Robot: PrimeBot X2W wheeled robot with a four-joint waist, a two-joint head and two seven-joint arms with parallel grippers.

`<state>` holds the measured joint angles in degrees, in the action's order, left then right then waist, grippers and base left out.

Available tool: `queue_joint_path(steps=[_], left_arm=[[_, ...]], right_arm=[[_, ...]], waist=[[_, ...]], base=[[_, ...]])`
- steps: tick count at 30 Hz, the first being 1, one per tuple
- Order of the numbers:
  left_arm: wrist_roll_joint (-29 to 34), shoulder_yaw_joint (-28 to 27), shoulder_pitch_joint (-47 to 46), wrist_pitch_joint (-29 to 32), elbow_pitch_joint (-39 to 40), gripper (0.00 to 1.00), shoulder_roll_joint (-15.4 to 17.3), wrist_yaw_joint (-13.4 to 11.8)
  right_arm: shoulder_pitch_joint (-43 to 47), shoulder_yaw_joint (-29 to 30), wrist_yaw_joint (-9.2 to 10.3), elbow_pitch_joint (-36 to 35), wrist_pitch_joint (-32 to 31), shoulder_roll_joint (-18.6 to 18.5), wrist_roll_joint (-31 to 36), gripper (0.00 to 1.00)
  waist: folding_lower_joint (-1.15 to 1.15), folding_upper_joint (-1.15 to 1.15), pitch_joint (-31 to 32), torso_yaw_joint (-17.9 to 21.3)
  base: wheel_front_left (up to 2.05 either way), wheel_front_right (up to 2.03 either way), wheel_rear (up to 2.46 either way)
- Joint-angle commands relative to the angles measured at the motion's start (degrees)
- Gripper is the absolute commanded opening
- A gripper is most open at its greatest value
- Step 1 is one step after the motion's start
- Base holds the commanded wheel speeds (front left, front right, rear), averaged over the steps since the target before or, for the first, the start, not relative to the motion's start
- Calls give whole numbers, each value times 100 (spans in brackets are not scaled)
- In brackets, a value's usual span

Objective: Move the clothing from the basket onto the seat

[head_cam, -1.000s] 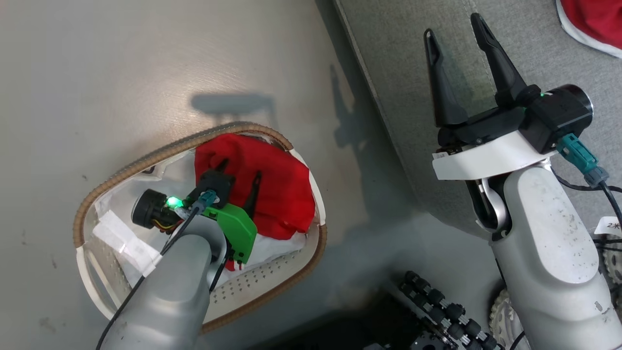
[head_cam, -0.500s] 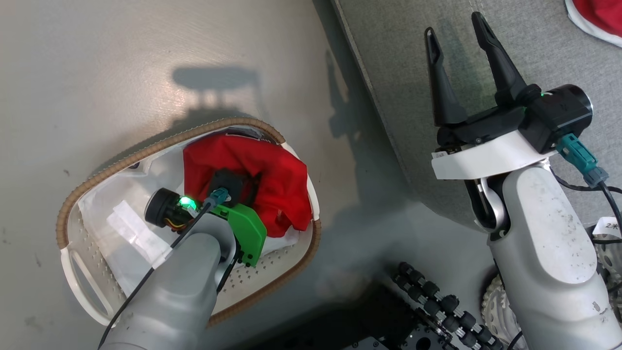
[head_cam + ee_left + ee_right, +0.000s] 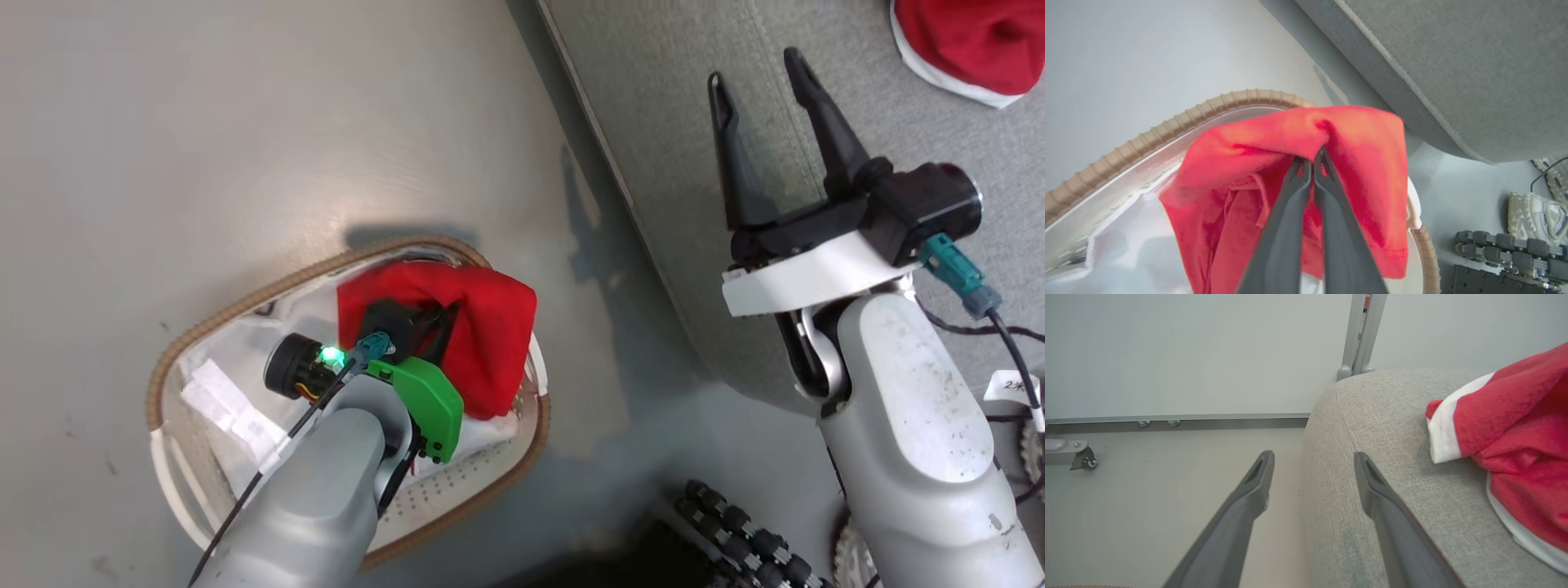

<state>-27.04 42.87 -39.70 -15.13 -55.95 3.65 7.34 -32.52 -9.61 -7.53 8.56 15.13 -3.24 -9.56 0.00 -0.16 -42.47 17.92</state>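
Note:
A red garment (image 3: 490, 343) bulges up out of the white basket with the brown rim (image 3: 245, 298) on the floor at lower left. My left gripper (image 3: 441, 314) reaches down into it, shut on a fold of that cloth. In the left wrist view the two fingers (image 3: 1294, 204) meet, pinching the red garment (image 3: 1363, 163) above the basket rim (image 3: 1167, 126). The grey seat (image 3: 669, 122) fills the upper right, with another red, white-trimmed garment (image 3: 963, 41) lying on it. My right gripper (image 3: 754, 65) hovers open over the seat's edge; nothing sits between its fingers.
A white liner (image 3: 220, 400) lines the basket's bottom. My base's dark rollers (image 3: 751, 531) lie at lower right on the floor. In the right wrist view a wall, a metal post (image 3: 1361, 335) and a caster (image 3: 1081, 459) stand beyond the seat (image 3: 1392, 416).
My left gripper has shut on the red garment and drawn it up into a peak above the basket. The head camera has shifted. The right gripper stays open.

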Motion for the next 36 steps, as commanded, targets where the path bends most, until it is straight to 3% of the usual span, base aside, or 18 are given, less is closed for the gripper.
queue_joint_path(steps=[1,11,21,29,36], left_arm=[[-8,-90,170,-3,165,0,21,15],[451,-979,1122,-4,1572,0,-12,15],[966,-1876,1693,-4,3315,0,-47,13],[1211,-2108,1623,-4,4315,0,-63,13],[1263,-2341,1446,-4,4705,0,-66,13]], right_arm=[[133,-10,8,69,2,-71,18,100],[763,11,8,387,2,-223,-33,100],[1266,-123,8,619,2,-237,-79,100],[1604,-241,8,808,2,-216,-28,100],[1916,-569,8,948,2,-205,-21,100]], waist=[[0,16,597,-349],[0,16,1802,-1009],[0,16,2633,-1335],[0,16,3188,-1462],[0,16,3561,-1508]], base=[[0,0,0],[0,0,0],[0,0,0],[0,0,0],[0,0,0]])
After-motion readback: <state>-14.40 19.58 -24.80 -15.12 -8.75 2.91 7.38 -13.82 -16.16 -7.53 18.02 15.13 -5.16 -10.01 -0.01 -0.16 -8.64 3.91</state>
